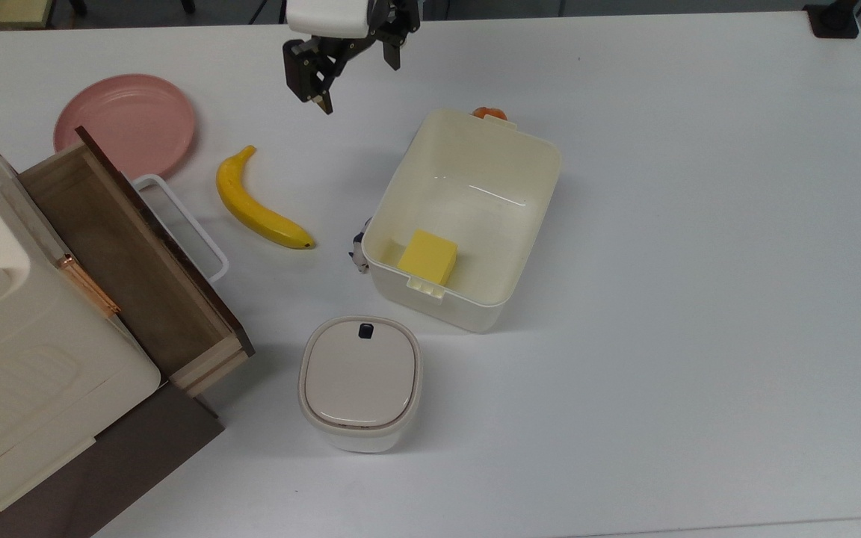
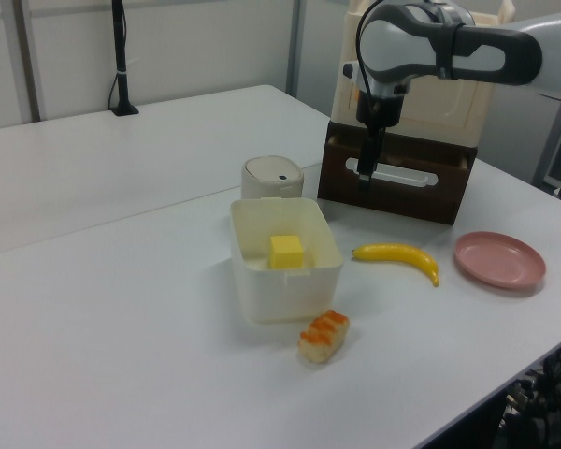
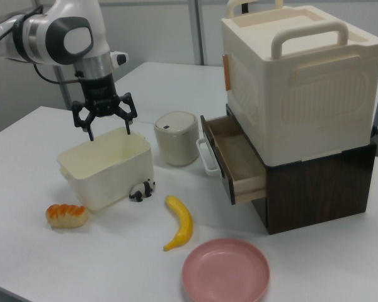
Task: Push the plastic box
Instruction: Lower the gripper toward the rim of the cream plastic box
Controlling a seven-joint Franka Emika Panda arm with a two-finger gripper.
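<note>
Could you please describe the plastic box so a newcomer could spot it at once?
On the white table, near its middle, stands the plastic box, a lidless cream tub. Unlike the smaller lidded container beside it, it is open and holds a yellow block.

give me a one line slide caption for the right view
Open gripper hovers above the plastic box, with a banana, pink plate and open drawer nearby.

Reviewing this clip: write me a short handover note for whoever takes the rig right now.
Gripper: open, empty, in the air, clear of everything.
Plastic box: mid-table, lidless, a yellow block inside; a bread roll and a small panda figure lie against its outer walls.
Done: nothing; the box is untouched.
Left: lower the gripper beside a wall and push the box.
</note>
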